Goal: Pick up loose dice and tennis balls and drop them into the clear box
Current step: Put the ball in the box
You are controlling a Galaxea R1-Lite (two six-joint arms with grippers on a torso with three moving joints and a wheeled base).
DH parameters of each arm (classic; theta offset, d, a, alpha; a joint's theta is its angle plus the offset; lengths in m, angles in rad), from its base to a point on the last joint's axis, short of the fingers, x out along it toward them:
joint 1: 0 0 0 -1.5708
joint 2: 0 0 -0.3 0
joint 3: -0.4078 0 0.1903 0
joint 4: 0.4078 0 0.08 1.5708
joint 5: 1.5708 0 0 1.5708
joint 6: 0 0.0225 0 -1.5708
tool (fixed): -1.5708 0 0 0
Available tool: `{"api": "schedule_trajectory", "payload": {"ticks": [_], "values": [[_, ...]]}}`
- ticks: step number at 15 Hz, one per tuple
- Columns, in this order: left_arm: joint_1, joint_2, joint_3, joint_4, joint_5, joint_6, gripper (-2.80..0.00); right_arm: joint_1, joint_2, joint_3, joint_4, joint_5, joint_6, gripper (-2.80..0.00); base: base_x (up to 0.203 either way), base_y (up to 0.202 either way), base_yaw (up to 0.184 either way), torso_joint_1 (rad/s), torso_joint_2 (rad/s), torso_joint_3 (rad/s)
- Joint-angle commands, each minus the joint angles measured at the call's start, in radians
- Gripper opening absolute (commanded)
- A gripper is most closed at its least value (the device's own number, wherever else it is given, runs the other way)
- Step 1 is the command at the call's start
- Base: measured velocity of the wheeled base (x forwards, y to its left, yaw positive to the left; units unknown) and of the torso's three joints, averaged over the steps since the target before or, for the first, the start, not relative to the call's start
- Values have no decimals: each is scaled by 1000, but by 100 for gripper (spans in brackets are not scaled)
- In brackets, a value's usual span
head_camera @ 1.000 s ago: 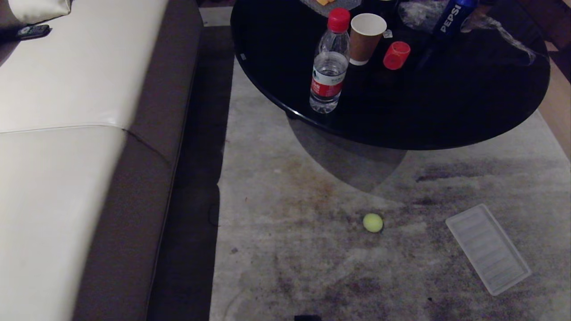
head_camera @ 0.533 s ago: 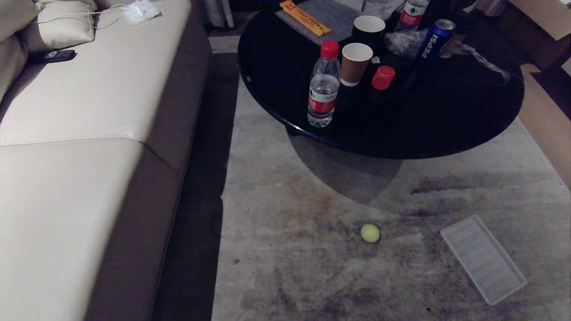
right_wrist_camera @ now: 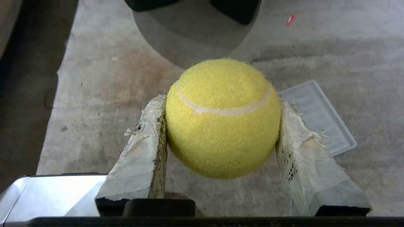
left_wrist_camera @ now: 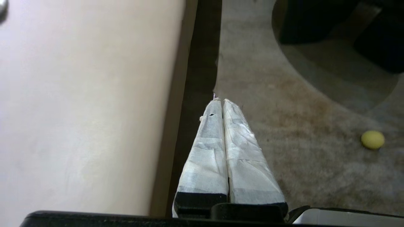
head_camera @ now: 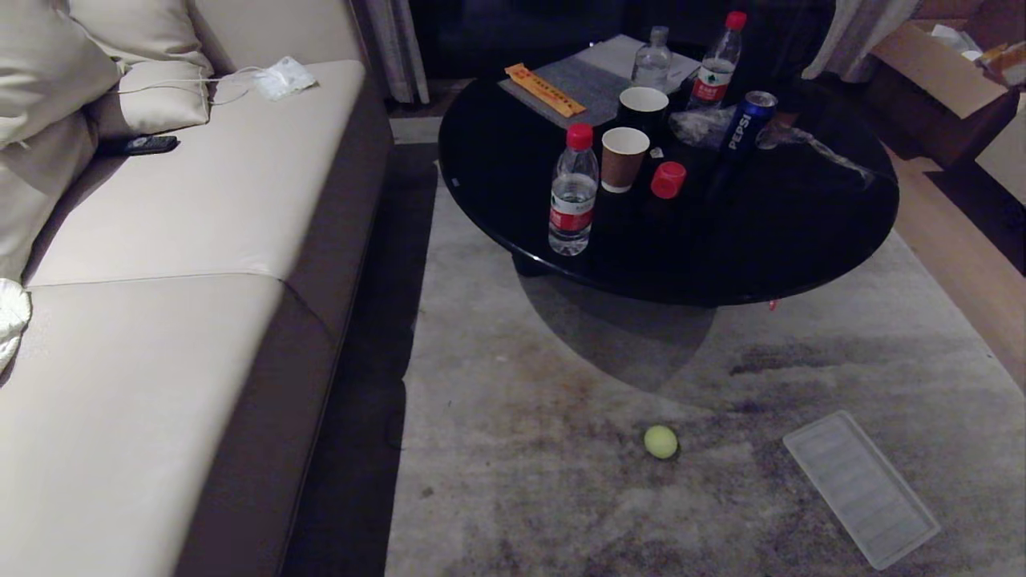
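My right gripper (right_wrist_camera: pixel 222 103) is shut on a fuzzy yellow-green tennis ball (right_wrist_camera: pixel 222 132), held above the rug. A second tennis ball (head_camera: pixel 660 441) lies loose on the rug in front of the round table and also shows in the left wrist view (left_wrist_camera: pixel 372 139). On the table beside a paper cup sits a red cylinder, like a cap or a small cup. The clear box, a whitish ribbed tray (head_camera: pixel 859 486), lies flat on the rug to the right. My left gripper (left_wrist_camera: pixel 222 101) is shut and empty beside the sofa edge. Neither arm shows in the head view.
A cream sofa (head_camera: pixel 160 320) runs along the left. The black round table (head_camera: pixel 801 240) carries water bottles (head_camera: pixel 572 200), paper cups (head_camera: pixel 623 158) and a Pepsi can (head_camera: pixel 741 124). A brown cardboard carton (head_camera: pixel 938 72) stands at the back right.
The head camera has tilted up: the whole scene slid down the picture and more of the table, sofa back and carton came into view. The ball and lid kept their places.
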Motion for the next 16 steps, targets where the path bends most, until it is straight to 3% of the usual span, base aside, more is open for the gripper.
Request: {"api": "schedule_trajectory", "payload": {"ticks": [1, 16], "values": [[0, 2, 2, -2, 0, 0, -280, 0, 2, 0, 1, 0, 0, -280, 0, 0, 0, 5, 0, 208], [0, 2, 2, -2, 0, 0, -280, 0, 2, 0, 1, 0, 0, -280, 0, 0, 0, 2, 1, 201]]}}
